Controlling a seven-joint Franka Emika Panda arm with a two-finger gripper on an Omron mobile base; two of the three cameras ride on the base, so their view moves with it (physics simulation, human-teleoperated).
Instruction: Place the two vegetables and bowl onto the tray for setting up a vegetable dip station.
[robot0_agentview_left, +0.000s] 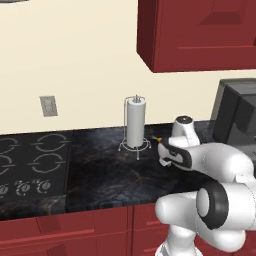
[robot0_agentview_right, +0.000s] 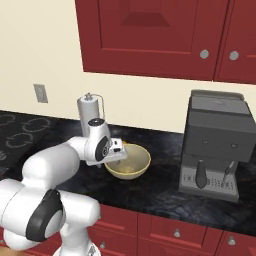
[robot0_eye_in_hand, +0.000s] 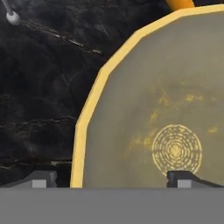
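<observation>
Bowl (robot0_agentview_right: 128, 162) sits on the worktop (robot0_agentview_right: 165, 195) beside the coffee machine (robot0_agentview_right: 215, 145); my jaws stand fully open, empty, straddling its near rim. I judge lowering squarely over the rim before closing gives the surest grip.

Paper towel holder (robot0_agentview_left: 135, 128) beside stove (robot0_agentview_left: 30, 165); coffee machine (robot0_agentview_right: 214, 145) right.

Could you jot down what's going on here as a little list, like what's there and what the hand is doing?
place: dark stone counter
bowl: cream bowl on the counter
hand: hand open over the bowl's rim, one tip inside, one outside
carrot: orange carrot just beyond the bowl
nearby: paper towel holder, coffee machine, stove
</observation>
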